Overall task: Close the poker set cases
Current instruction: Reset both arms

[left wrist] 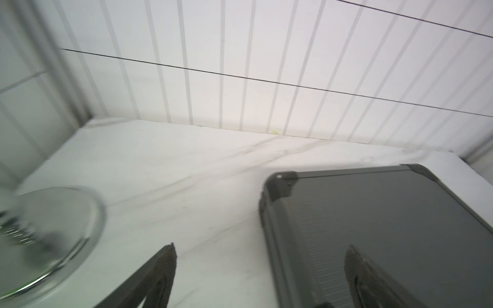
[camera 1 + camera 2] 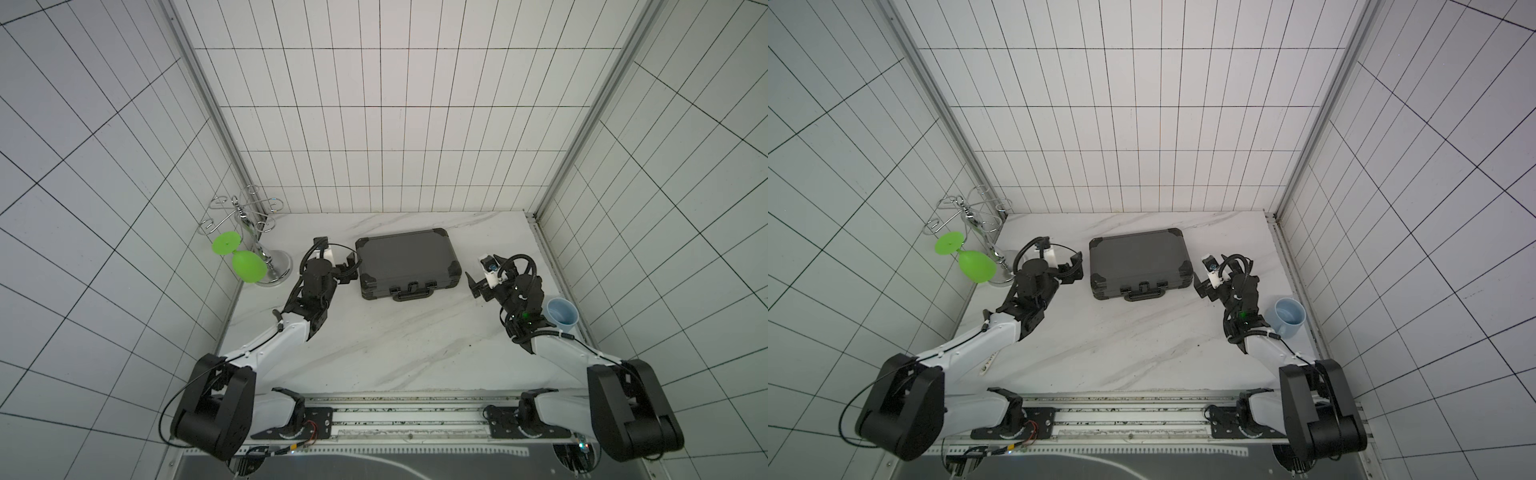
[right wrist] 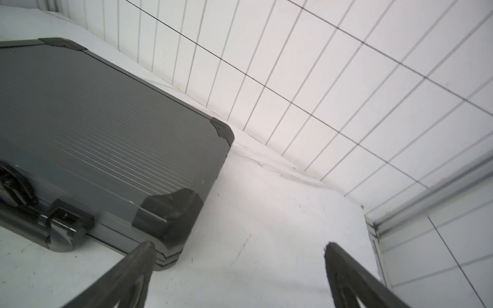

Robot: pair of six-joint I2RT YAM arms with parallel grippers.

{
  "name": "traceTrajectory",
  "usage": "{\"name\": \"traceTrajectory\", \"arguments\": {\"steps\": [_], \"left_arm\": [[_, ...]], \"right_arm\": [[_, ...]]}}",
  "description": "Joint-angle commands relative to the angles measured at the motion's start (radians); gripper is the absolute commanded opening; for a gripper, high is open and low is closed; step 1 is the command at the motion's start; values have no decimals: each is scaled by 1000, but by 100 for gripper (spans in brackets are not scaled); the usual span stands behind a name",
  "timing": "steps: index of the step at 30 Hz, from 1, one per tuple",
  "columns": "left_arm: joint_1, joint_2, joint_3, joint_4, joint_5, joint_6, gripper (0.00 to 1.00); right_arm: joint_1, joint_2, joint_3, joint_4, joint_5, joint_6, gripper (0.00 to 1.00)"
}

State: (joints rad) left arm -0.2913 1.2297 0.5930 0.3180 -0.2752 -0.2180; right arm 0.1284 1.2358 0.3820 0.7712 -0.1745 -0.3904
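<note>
Two grippers flank the poker set case [image 2: 405,257], which lies flat just below the centre of both top views on the marble table [image 2: 374,353], with its lid down on the base and its handle [image 2: 411,295] and latches [image 2: 430,285] facing the lower edge of the frame. The left gripper [image 2: 353,267] sits just beside the case's left side, and the right gripper [image 2: 472,286] is just off its lower right corner. In the wrist views both show jaws spread wide with nothing between them. The lid-closing step looks done. I cannot tell whether the latches are snapped home, as the one in the right wrist view is blurred. If they are loose, the next move calls for a fingertip press on each from the front; otherwise a clean retreat. Bare tabletop below the case gives ample room to pull back. It is tighter by the chrome stand [image 2: 272,270] with its green glass [image 2: 248,268], close to the left arm [image 2: 270,340], and by the blue cup [image 2: 562,318], just beside the right arm [image 2: 557,349].
</note>
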Motion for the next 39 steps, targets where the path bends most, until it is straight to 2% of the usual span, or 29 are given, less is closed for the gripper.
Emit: {"name": "traceTrajectory", "arguments": {"steps": [1,4,7,12,15,18,19,22,24,27,28,32,39], "left_arm": [[33,-28,-84,63,-194,66,98],[44,-36,-145,158,-260,130,98],[68,-28,-186,226,-259,163,98],[108,-4,-313,488,-231,219,98],[154,47,-357,605,-187,203,98],[168,118,-362,687,-145,183,98],[172,150,-355,709,-129,174,98],[173,302,-326,792,-117,183,98],[172,385,-314,905,-85,228,98],[173,309,-255,671,-145,163,98],[173,318,-240,641,-150,169,97],[157,361,-265,768,-170,201,98],[157,345,-254,715,-173,194,98]], "right_arm": [[-44,15,-89,185,47,135,99],[-107,61,-101,244,-2,210,99],[-135,101,-88,236,-30,244,99],[-143,237,-240,634,13,268,99],[-162,299,-201,617,24,295,99],[-175,300,-145,497,47,320,99],[-180,304,-146,516,53,326,99],[-181,306,-122,465,155,368,99],[-179,312,-122,479,174,373,99],[-178,310,-118,467,175,371,99],[-179,312,-118,470,175,372,99],[-179,311,-116,467,175,373,99],[-177,312,-117,465,175,370,99]]}}
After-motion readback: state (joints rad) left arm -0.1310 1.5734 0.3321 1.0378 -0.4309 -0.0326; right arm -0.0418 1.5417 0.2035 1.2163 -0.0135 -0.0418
